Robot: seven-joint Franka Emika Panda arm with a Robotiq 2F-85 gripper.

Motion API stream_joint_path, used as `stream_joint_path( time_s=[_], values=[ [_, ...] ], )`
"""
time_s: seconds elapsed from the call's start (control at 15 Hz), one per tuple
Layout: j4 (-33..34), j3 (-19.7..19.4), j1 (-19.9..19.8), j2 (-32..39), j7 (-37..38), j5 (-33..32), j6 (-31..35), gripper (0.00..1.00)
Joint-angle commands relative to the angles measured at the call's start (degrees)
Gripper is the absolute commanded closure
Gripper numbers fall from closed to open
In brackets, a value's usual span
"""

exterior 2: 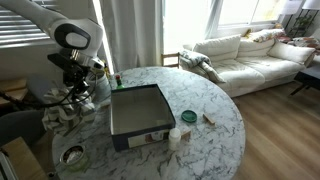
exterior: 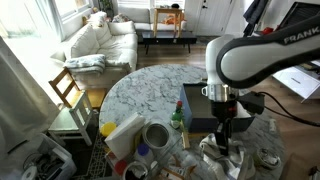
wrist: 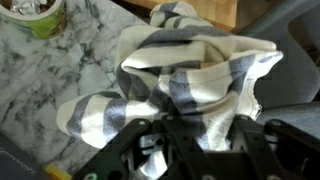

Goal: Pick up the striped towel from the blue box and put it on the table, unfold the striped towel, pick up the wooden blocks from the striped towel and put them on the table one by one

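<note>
The striped towel (wrist: 190,75), cream with grey stripes, hangs bunched from my gripper (wrist: 205,140), which is shut on its upper folds. In both exterior views the gripper (exterior: 222,125) (exterior 2: 76,88) is beside the blue box (exterior 2: 140,110) (exterior: 198,108), near the rim of the round marble table (exterior 2: 215,140) (exterior: 135,90). The towel (exterior: 238,152) (exterior 2: 62,115) droops below the fingers at the table's edge. The box's grey inside lies bare. The wooden blocks are in view.
A green cup (wrist: 38,14) stands on the marble close to the towel. A green round dish, a red-capped bottle (exterior: 178,118) (exterior 2: 117,78) and small jars (exterior 2: 176,135) sit on the table. A sofa (exterior 2: 250,55) and a wooden chair (exterior: 68,90) stand beyond it.
</note>
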Motion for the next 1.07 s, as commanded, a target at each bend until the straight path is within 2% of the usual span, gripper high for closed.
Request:
stream_joint_path(
  time_s=[0.0, 0.33, 0.67, 0.73, 0.8, 1.0],
  values=[
    [-6.9, 0.2, 0.6, 0.4, 4.5, -1.1, 11.8, 0.84],
    [-13.6, 0.4, 1.1, 2.4, 11.4, -5.3, 24.5, 0.84],
    [-17.5, -0.2, 1.9, 5.9, 24.3, -10.7, 37.0, 0.84],
    [-17.8, -0.3, 2.0, 6.0, 26.5, -11.1, 38.5, 0.34],
    [-17.5, -0.3, 1.8, 5.5, 27.2, -10.3, 38.0, 0.34],
    [-16.0, -0.9, 1.5, 2.6, 31.9, -10.2, 32.1, 0.13]
  ],
)
